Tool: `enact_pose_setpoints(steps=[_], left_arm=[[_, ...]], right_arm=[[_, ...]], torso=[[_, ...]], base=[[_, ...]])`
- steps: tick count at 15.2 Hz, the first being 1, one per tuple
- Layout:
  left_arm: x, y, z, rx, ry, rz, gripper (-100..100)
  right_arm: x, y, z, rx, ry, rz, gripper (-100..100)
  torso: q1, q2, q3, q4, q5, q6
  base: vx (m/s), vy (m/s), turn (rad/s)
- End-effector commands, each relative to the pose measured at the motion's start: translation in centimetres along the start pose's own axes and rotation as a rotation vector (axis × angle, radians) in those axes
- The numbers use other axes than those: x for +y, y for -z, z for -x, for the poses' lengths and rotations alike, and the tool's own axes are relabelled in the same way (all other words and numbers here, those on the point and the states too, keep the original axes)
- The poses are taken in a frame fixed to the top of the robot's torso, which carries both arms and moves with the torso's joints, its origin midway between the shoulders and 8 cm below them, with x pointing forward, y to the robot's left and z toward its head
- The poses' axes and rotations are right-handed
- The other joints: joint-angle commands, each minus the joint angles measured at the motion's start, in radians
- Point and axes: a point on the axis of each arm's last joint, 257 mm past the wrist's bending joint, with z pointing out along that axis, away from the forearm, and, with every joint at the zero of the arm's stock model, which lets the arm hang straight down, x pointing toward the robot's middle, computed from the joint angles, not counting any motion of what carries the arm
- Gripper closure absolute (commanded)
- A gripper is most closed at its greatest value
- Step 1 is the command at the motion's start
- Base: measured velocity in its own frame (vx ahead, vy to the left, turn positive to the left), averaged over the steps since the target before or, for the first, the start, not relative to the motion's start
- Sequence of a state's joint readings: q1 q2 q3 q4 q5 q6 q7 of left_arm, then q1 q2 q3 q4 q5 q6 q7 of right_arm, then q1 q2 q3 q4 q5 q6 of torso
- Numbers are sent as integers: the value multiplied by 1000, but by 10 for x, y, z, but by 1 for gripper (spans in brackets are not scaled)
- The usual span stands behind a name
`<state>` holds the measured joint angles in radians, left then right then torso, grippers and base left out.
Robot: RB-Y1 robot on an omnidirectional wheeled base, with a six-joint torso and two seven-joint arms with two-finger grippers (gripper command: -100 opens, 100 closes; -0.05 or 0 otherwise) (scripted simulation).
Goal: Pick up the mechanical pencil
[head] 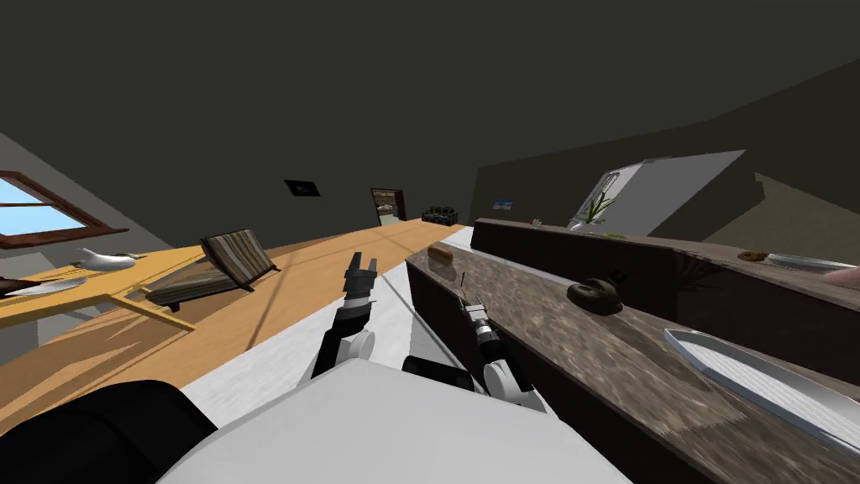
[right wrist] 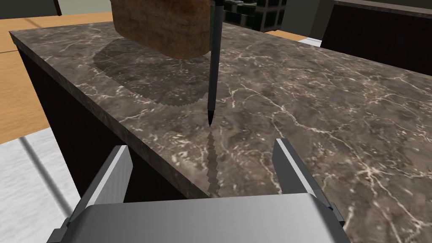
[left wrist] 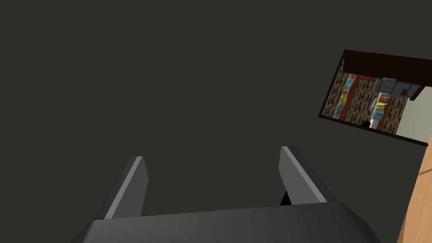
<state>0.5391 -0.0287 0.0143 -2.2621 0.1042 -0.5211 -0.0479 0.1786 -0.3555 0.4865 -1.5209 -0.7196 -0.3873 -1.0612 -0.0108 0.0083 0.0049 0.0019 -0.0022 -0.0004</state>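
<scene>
Right wrist: pencil (right wrist: 214, 63) lies beyond spread fingers (right wrist: 291, 168)

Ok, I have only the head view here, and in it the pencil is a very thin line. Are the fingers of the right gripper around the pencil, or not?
Observer: Not around it. In the right wrist view the right gripper is open, and the mechanical pencil is ahead of its fingertips, not between them.
Operator: Is the pencil in line with the gap between the fingers?
Observer: Roughly, yes. Its dark point sits about midway across the gap, at the marbled counter near the counter's front edge, and its other end runs up beside a brown block.
</scene>
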Motion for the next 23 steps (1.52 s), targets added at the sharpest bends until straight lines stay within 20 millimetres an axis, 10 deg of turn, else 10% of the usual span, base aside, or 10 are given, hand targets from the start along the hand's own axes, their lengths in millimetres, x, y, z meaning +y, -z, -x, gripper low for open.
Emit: enact_pose_setpoints(steps=[1, 23], left_arm=[[0, 0, 0, 0, 0, 0, 0], [0, 0, 0, 0, 0, 0, 0]], right_arm=[[9, 3, 1, 3, 1, -1, -100], [179, 11, -10, 73, 18, 58, -100]], torso=[[0, 0, 0, 0, 0, 0], [2, -13, -7, -3, 0, 0]], base=[[-105, -95, 220], [-96, -52, 309]])
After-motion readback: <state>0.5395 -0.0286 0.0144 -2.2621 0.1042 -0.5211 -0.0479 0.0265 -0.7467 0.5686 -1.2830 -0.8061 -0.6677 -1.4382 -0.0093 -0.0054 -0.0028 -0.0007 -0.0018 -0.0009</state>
